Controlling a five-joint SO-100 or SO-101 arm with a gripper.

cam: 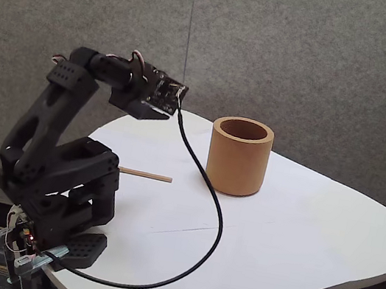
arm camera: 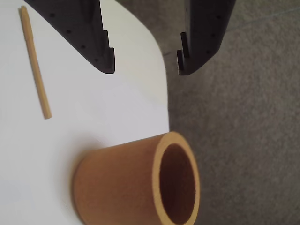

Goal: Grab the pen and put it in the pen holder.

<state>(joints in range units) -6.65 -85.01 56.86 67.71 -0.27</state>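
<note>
Pen lies flat (black cable beside) near pen holder.

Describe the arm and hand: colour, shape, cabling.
The arm is matte black plastic with chunky, blocky links. Its hand has two flat black fingers with stepped inner edges near the tips. A bare circuit board sits at the wrist, and a black cable loops from it across the table to the base.

I can read no text, label, brand or number in either view. The pen holder and the pen are plain, the desk is blank, and the arm's black housings carry no markings I can make out.
</note>
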